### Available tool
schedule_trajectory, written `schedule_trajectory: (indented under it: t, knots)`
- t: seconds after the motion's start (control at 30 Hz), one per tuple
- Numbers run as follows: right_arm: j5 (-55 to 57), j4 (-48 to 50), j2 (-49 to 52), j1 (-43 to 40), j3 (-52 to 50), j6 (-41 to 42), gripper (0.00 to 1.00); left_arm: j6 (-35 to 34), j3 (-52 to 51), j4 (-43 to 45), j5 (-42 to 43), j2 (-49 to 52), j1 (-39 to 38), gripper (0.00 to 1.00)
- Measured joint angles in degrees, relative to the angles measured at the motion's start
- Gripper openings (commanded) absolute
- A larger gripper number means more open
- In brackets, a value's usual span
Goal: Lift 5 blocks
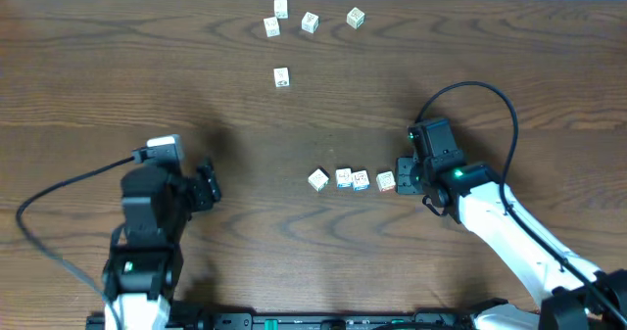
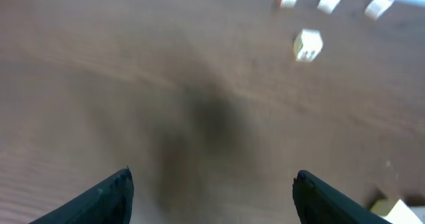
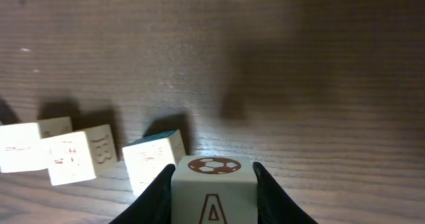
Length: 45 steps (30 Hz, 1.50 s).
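Over the dark wood tabletop [image 1: 98,75], the right end effector [image 1: 397,176] is seen pinched on an "A" block [image 3: 214,194], four blocks [image 1: 344,178] lined up just beside it, five more blocks [image 1: 310,22] scattered far off, the left end effector [image 1: 208,183] spread wide.

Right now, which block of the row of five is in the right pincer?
The end block nearest the right arm, marked with a red ball and an A: the right pincer grips its sides. The other four lie free.
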Motion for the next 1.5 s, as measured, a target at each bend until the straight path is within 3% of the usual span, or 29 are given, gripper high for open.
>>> schedule_trajectory:
  t: [0.3,0.5,0.53,0.77,0.97,1.07,1.5]
  knots:
    - [-1.1,0.3,1.5,-5.3,0.0,-4.6,0.04,-3.8,0.0,4.5,1.2,12.5,-3.0,0.76]
    - [-2.1,2.2,3.8,-5.5,0.0,-6.1,0.02,-5.4,0.0,6.5,1.4,16.1,-10.2,0.4]
    - [-2.3,2.6,4.5,-5.5,0.0,-6.2,0.02,-5.5,0.0,6.8,1.4,17.0,-11.5,0.38]
    - [-3.1,3.0,6.8,-5.5,0.0,-6.5,0.02,-7.0,0.0,14.0,1.6,25.9,-20.5,0.39]
    - [-3.6,3.1,6.8,-5.5,0.0,-6.6,0.02,-12.1,0.0,17.8,1.8,33.0,-24.4,0.39]
    - [-3.6,3.3,6.8,-5.5,0.0,-6.7,0.02,-15.7,0.0,18.2,1.8,36.3,-24.9,0.07]
    - [-6.0,3.6,6.8,-5.5,0.0,-6.9,0.01,-19.7,0.0,24.3,6.9,39.0,-25.1,0.07]
